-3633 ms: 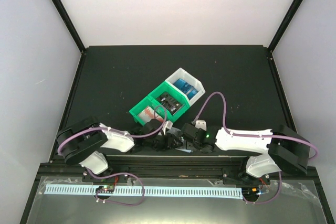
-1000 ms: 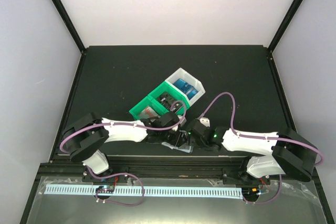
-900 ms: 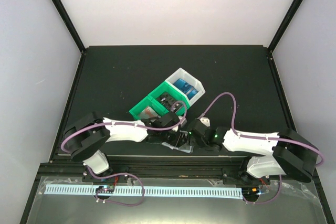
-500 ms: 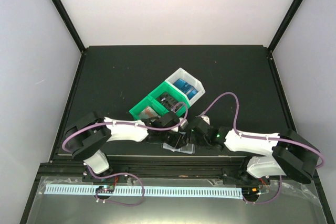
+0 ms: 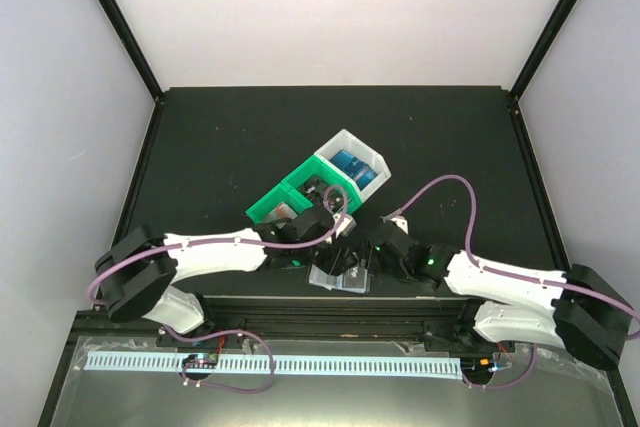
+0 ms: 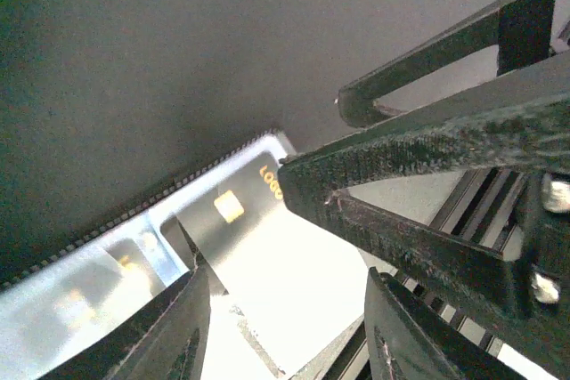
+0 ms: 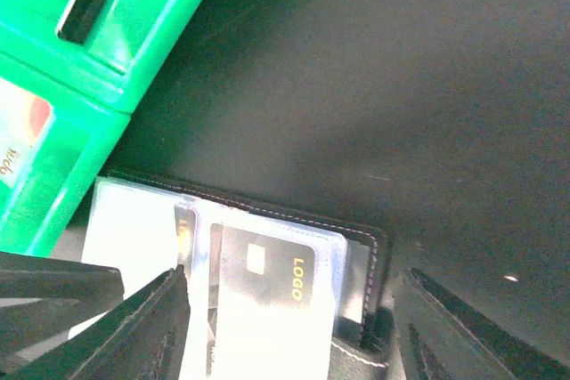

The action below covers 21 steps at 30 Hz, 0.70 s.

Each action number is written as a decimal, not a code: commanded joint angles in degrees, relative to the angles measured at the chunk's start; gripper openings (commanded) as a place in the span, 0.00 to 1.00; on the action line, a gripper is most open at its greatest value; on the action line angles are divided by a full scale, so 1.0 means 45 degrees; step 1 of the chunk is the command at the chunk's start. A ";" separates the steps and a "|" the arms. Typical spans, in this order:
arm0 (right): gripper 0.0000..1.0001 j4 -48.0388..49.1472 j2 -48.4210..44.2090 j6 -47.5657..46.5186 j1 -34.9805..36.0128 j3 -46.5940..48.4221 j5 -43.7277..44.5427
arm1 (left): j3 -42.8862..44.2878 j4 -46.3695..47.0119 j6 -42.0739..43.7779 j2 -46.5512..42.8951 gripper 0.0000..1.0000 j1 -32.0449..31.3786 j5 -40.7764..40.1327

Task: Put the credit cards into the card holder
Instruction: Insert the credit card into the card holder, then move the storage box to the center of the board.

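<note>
**Item: card-loading station, one moment.**

- **Card holder** [image 5: 340, 275]: lies open on the table [image 5: 250, 137] just in front of the green bin [image 5: 262, 217], pale inside facing up and black edge showing. It sits between the two grippers.
- **Black card** [image 7: 267, 278]: carries a gold chip and the word "LOGO". It is already tucked under a clear pocket of the holder, and shows again in the left wrist view [image 6: 227, 220].
- **Neighbouring pocket:** seems to hold something with gold lettering; what it is cannot be told.
- **Remaining credit cards:** a red-and-white card [image 5: 283, 212] and another black one [image 5: 320, 190] lie in the green compartments. Blue cards [image 5: 350, 162] lie in the joined white bin [image 5: 345, 142].
- **Left gripper** [image 5: 330, 232]: low over the holder's far edge, beside the green bin. Its jaws are apart and carry nothing.
- **Right gripper** [image 5: 375, 247]: at the holder's right end, jaws spread wide and empty. One fingertip is close to the card's "LOGO" corner; whether it touches cannot be told.
- **Step in hand (judgement):** one card appears to be seated and let go, and the task is partly done.
- **Next move (judgement):** one gripper should reach into a bin and pinch a thin, flat card by its edge. The other should pin the holder so that it neither slides nor folds while the card goes into a free pocket.
</note>
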 commanded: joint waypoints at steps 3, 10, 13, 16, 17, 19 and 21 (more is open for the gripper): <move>0.65 -0.2252 -0.1622 0.0824 0.0054 0.0053 0.2140 | 0.2059 -0.2112 0.1647 -0.0114 0.50 0.0095 -0.2084; 0.65 -0.3097 -0.2444 0.0977 -0.0099 -0.0161 0.2610 | 0.4334 -0.4287 0.1961 0.2195 0.28 0.0204 -0.3821; 0.65 -0.3163 -0.2387 0.0819 -0.0136 -0.0180 0.2439 | 0.4604 -0.4507 0.1916 0.2739 0.27 0.0379 -0.4009; 0.66 -0.3146 -0.2324 0.0681 -0.0156 -0.0252 0.2259 | 0.4879 -0.4759 0.1920 0.3114 0.27 0.0521 -0.4409; 0.66 -0.3114 -0.2291 0.0640 -0.0160 -0.0289 0.2185 | 0.4938 -0.4823 0.1887 0.3211 0.27 0.0598 -0.4537; 0.66 -0.3049 -0.2215 0.0560 -0.0161 -0.0359 0.2026 | 0.4972 -0.4993 0.1745 0.3361 0.28 0.0828 -0.4888; 0.66 -0.2887 -0.2069 0.0468 -0.0161 -0.0417 0.1799 | 0.4977 -0.5123 0.1669 0.3462 0.28 0.1143 -0.5118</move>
